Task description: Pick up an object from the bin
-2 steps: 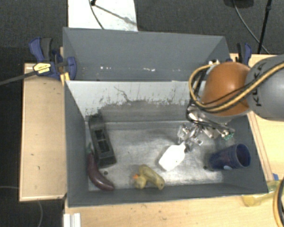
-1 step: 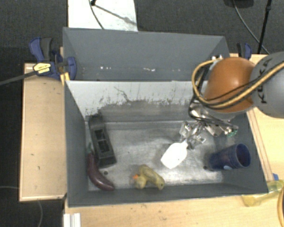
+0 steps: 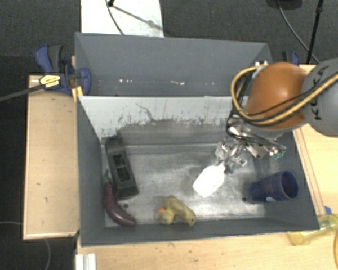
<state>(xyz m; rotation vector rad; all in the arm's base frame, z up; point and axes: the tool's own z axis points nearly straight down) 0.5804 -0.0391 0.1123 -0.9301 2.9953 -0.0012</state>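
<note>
Five loose things lie on the floor of the grey bin (image 3: pixel 169 66), well spread but for the purple thing and the black block, which lie close enough together to crowd a grasp. Nearest to us, against the near wall, rests a lumpy yellowish-olive toy (image 3: pixel 176 211). To its left, in the near left corner, a dark purple aubergine-shaped thing (image 3: pixel 116 208) lies curved along the left wall. Both sit so tight to the walls that we judge them awkward to reach. A little farther in, right of the middle, lies a white rounded oblong thing (image 3: pixel 208 180), slanting from near left to far right on open floor, with room on both its sides. To its right a dark blue cup (image 3: pixel 274 187) lies on its side, close to the right wall. Along the left wall, beyond the purple thing, a black oblong block (image 3: pixel 120 170) lies lengthwise. Farther still the pincer (image 3: pixel 230 161) hangs low over the floor, right at the far right end of the white thing, and the arm with its orange cover (image 3: pixel 276 94) comes in from the right above it. We cannot tell whether the pincer is open or closed, nor whether it grips the white thing or only meets it. We judge the white thing the likely pick, since it lies free of the walls and directly under the pincer; whether it has left the floor we cannot say
</note>
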